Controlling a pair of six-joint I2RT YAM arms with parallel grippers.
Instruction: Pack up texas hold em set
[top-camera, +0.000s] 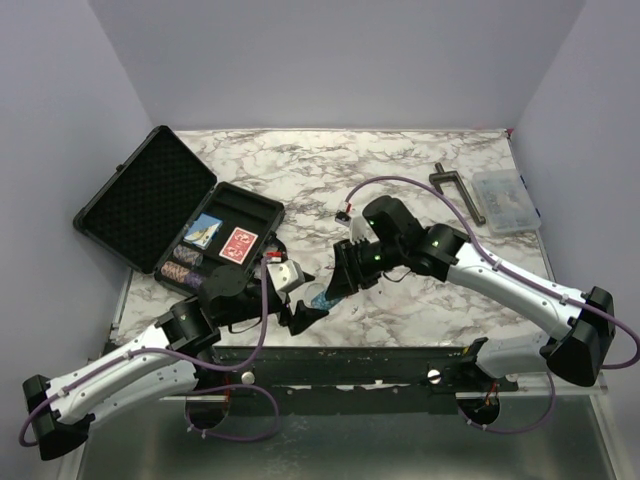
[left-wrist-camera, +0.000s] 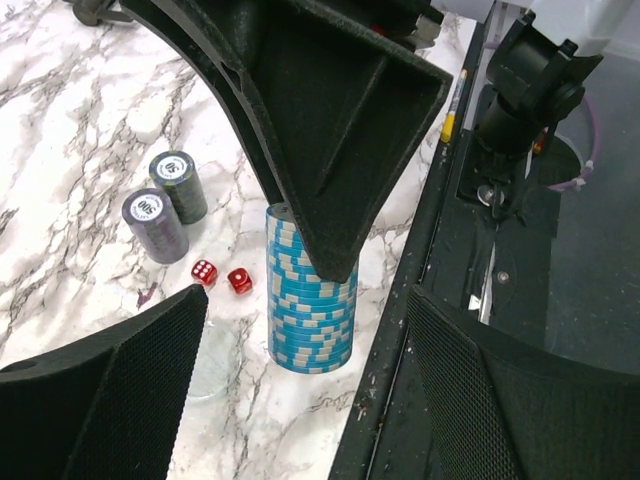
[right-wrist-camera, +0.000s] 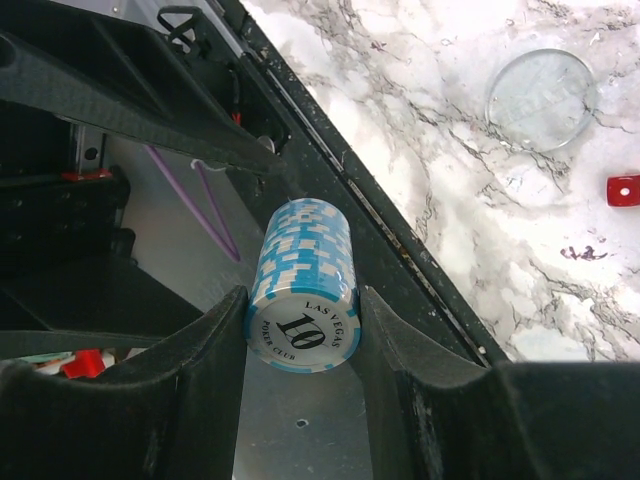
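Note:
The black case (top-camera: 150, 195) lies open at the back left, with two card decks (top-camera: 238, 245) and chip stacks (top-camera: 182, 266) in its tray. My right gripper (right-wrist-camera: 303, 330) is shut on a blue chip stack (right-wrist-camera: 303, 290) marked 10, held by its top end at the table's front edge. In the left wrist view that blue chip stack (left-wrist-camera: 310, 300) hangs upright under the right gripper's finger (left-wrist-camera: 340, 130). My left gripper (left-wrist-camera: 310, 390) is open, with a finger on each side of the stack's lower part, not touching it. Two grey chip stacks (left-wrist-camera: 155, 225) and two red dice (left-wrist-camera: 204, 272) stand just beyond.
A clear round disc (right-wrist-camera: 540, 100) lies on the marble near the dice. The table's dark front rail (left-wrist-camera: 440, 290) runs right beside the stack. A clear compartment box (top-camera: 505, 200) and a dark T-shaped clamp (top-camera: 458, 190) sit at the back right.

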